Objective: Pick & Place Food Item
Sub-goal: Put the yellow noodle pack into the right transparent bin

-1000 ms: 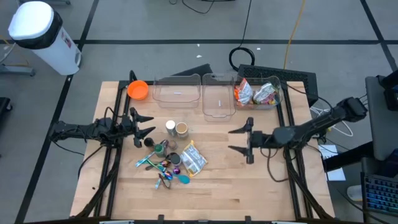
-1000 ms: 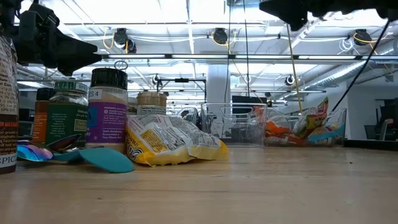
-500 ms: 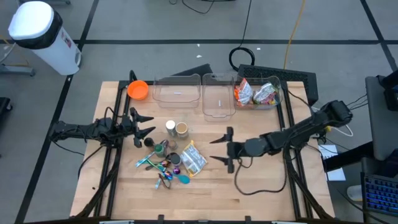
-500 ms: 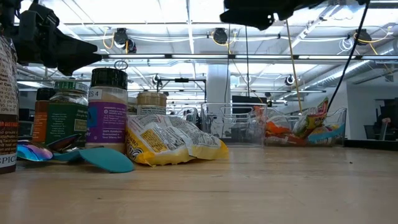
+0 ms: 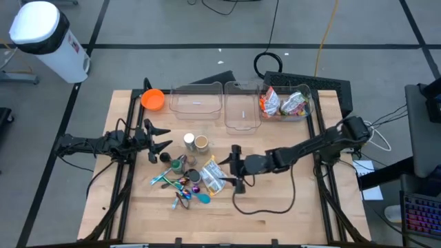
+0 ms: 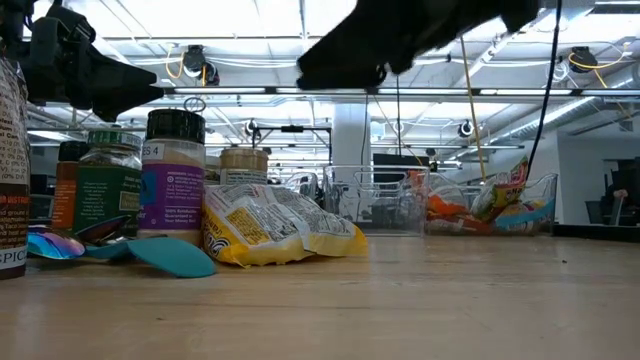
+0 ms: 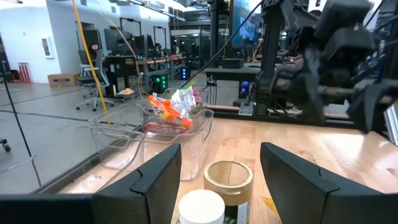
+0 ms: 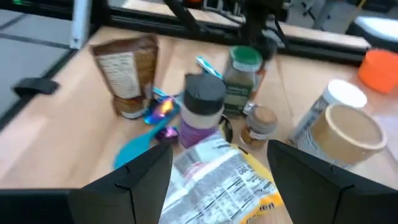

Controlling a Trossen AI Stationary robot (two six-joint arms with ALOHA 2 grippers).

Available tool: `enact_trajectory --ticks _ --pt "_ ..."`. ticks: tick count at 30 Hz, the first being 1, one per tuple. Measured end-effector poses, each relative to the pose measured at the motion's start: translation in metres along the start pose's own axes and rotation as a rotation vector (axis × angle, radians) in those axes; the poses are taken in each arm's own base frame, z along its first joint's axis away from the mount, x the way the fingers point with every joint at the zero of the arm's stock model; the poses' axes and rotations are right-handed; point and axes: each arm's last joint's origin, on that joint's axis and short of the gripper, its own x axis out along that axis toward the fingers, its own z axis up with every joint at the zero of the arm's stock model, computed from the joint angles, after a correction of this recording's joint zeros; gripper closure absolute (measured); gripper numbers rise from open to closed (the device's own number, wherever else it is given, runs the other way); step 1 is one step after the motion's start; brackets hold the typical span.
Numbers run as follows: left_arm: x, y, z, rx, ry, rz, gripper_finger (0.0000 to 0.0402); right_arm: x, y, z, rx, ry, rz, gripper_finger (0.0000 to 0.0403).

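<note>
A yellow-and-white snack bag (image 5: 214, 175) lies flat on the wooden table, beside a cluster of spice jars and colourful utensils; it also shows in the low view (image 6: 275, 226) and the right wrist view (image 8: 224, 183). My right gripper (image 5: 233, 167) hovers open just to the right of the bag, above the table, its fingers pointing at it; it shows dark at the top of the low view (image 6: 350, 60). My left gripper (image 5: 158, 138) waits open at the table's left, above the jars. Neither gripper touches anything.
Spice jars (image 5: 187, 169), a tan cup (image 5: 201, 142), a white-lidded tub (image 5: 189, 140) and utensils (image 5: 180, 191) crowd the bag's left side. Two empty clear bins (image 5: 197, 103) and one with snack packets (image 5: 284, 104) stand at the far edge, next to an orange bowl (image 5: 153, 100).
My right gripper has moved toward the table's left edge and slightly toward the near edge, closing in on the yellow snack bag, and has stayed open. The bag and jars have not moved.
</note>
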Motion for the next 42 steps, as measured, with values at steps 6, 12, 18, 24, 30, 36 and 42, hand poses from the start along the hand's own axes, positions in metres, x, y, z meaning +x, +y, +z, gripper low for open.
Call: enact_trajectory --ticks 6,12,18,24,30,36,42 --pt "0.0 0.0 0.0 0.0 0.0 0.0 0.0174 0.025 -0.002 -0.025 -0.001 0.065 -0.016 0.0149" --pt "0.0 0.0 0.0 0.0 0.0 0.0 0.0174 0.04 0.0 -0.044 -0.005 0.103 -0.005 0.0149" --pt "0.0 0.0 0.0 0.0 0.0 0.0 0.0174 0.051 0.004 -0.058 0.052 0.126 0.03 0.0149" --pt "0.0 0.0 0.0 0.0 0.0 0.0 0.0174 0.057 0.005 -0.07 0.05 0.159 0.026 0.0149" --pt "0.0 0.0 0.0 0.0 0.0 0.0 0.0174 0.053 0.007 -0.073 0.107 0.232 0.021 0.0149" --pt "0.0 0.0 0.0 0.0 0.0 0.0 0.0174 0.03 0.017 -0.067 0.124 0.363 0.037 0.0149" --pt "0.0 0.0 0.0 0.0 0.0 0.0 0.0174 -0.005 0.025 -0.055 0.204 0.495 0.028 0.0149"
